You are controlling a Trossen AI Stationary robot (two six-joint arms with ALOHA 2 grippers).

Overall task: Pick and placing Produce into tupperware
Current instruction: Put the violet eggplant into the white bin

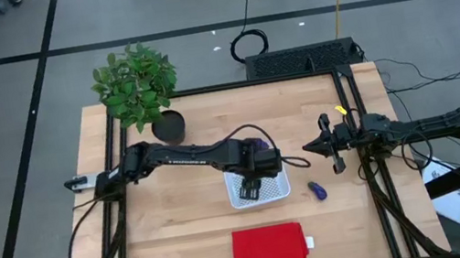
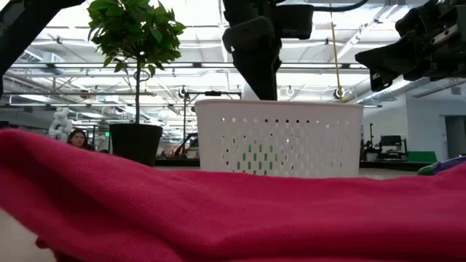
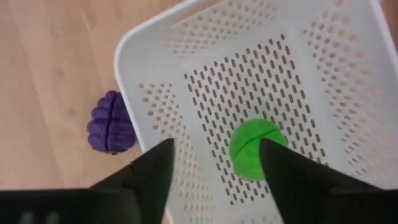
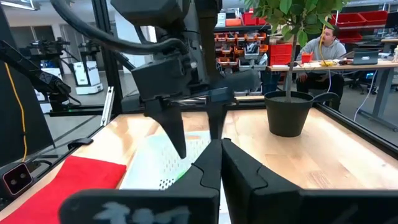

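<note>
So the left gripper (image 3: 214,165) is hanging right over the small white perforated square container (image 3: 348,81) with its fingers spread apart and nothing in them, and the round bright green toy (image 3: 255,149) sits on the container's floor. The bumpy rounded purple toy (image 3: 111,122) is on the wooden table (image 1: 137,245) just outside the container wall, and the elongated dark purple toy (image 1: 317,191) lies just right of it. The right gripper (image 1: 310,148) waits off to the right, fingers pressed together and empty.

High view: table (image 1: 175,249) seen from straight overhead. Low view: taken at tabletop level, close behind the red cloth (image 2: 218,211). Wrist views: aimed past each arm's fingers. The white container (image 1: 258,189) is shared by all four.
</note>
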